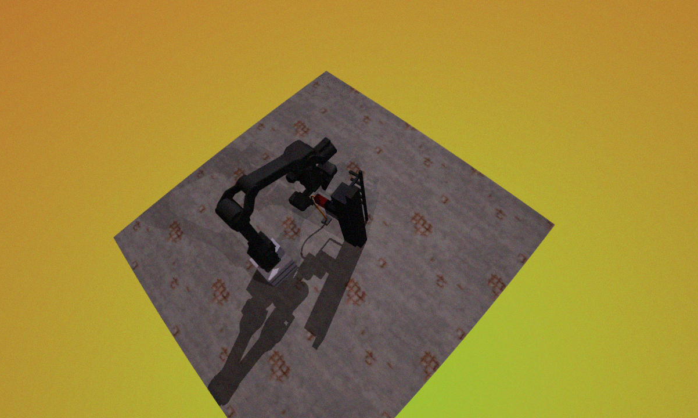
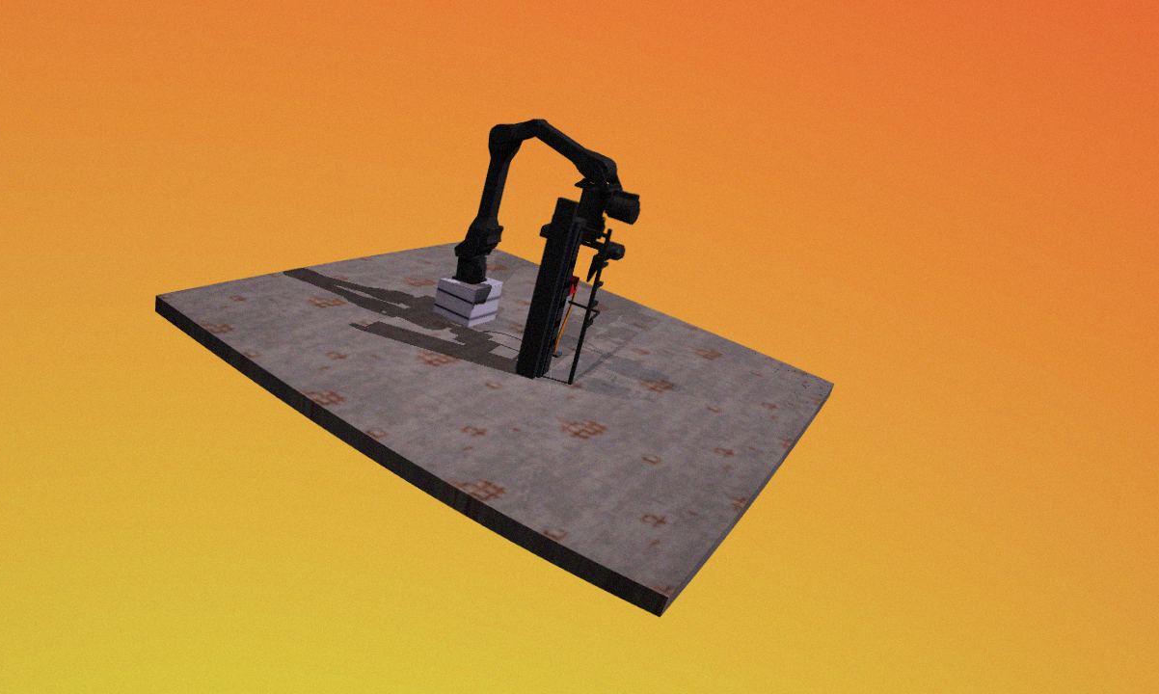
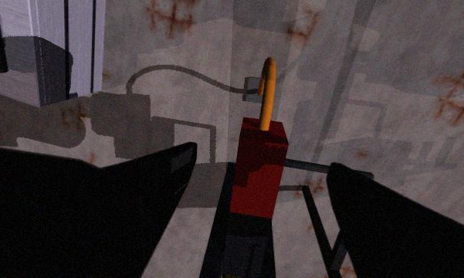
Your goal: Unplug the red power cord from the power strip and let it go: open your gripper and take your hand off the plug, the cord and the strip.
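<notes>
Near the middle of the desk (image 1: 445,249), the tool (image 3: 260,170) stood with its fingers apart, clear of the red plug (image 3: 259,170) on either side, beside the upright strip (image 1: 352,215).

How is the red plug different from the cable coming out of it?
The plug is a dark red, straight-edged block; the cord is a thin, round, orange line. The plug is rigid and straight, while the cord bends over at its far end. Both are apart from the open gripper, whose fingers flank the plug.
</notes>
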